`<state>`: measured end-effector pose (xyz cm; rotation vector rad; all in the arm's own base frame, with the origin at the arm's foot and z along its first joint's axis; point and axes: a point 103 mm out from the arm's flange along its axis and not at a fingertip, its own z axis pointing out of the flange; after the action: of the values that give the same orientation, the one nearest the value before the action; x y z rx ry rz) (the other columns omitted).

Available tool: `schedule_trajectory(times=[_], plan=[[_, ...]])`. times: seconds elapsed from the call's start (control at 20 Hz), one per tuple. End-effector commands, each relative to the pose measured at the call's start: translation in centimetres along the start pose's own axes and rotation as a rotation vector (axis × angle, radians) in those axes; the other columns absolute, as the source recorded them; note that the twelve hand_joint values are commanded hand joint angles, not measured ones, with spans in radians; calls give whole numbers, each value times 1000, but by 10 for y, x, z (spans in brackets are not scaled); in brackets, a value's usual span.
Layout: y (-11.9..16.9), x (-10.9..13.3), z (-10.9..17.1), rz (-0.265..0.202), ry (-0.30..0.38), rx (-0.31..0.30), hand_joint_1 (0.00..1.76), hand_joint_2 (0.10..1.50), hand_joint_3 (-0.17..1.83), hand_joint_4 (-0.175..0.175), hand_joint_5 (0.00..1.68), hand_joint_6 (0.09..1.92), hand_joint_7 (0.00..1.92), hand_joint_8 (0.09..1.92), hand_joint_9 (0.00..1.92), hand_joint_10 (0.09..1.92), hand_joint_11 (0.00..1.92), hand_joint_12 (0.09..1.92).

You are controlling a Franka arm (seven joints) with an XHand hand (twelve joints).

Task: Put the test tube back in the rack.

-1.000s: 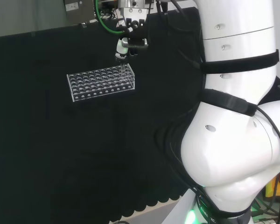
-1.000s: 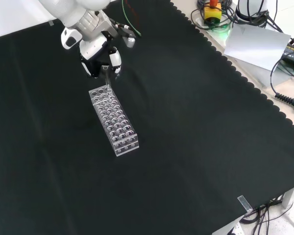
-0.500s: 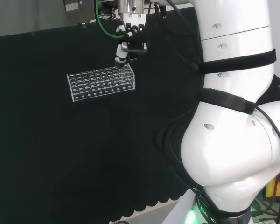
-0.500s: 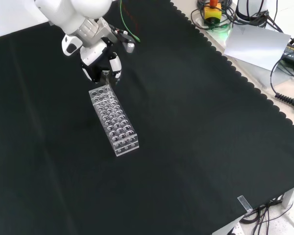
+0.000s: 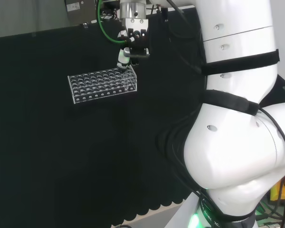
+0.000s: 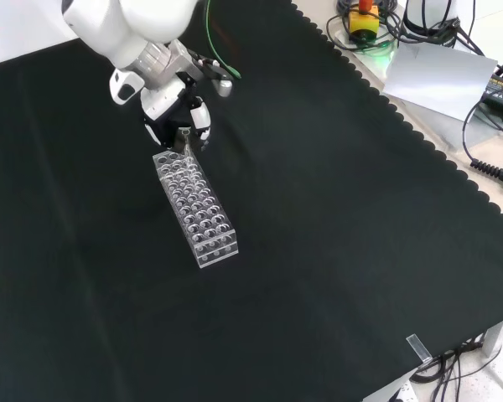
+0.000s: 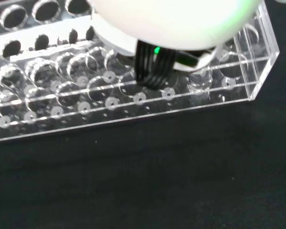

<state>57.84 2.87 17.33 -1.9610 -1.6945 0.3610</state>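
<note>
Clear glass, the test tube (image 6: 184,144) hangs upright from the robot hand (image 6: 178,111), whose fingers pinch its top; its lower end sits at the rack (image 6: 194,207)'s far end in the front view. Judging by that, keep the tube vertical in its hole, lower slowly, and release only once seated. Black cloth covers the tabletop (image 6: 335,218).

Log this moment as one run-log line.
stage: inserting test tube | hand: shut on test tube, over rack end nearest the arm | tube: upright, lower end inside rack | seated: cannot tell
</note>
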Motion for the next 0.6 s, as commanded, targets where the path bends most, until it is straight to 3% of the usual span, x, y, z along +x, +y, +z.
schedule_trajectory(times=[0.05, 0.2, 0.35, 0.5, 0.6], plan=[[3, 2, 11, -7, 4, 18, 1332, 519, 852, -175, 1339, 599, 1391, 610, 1570, 696, 1126, 1031], [3, 2, 12, -7, 4, 19, 1332, 519, 852, -175, 1339, 599, 1391, 610, 1570, 696, 1126, 1031], [3, -3, 11, -7, 56, 29, 1329, 547, 810, -175, 1325, 603, 1375, 618, 1554, 705, 1113, 1063], [3, -7, 6, -24, 77, 54, 1297, 817, 412, -175, 1157, 755, 1207, 758, 1294, 793, 835, 1312], [3, -7, 2, -30, 82, 58, 1267, 713, 545, -135, 954, 768, 1078, 821, 1125, 820, 681, 1389]])
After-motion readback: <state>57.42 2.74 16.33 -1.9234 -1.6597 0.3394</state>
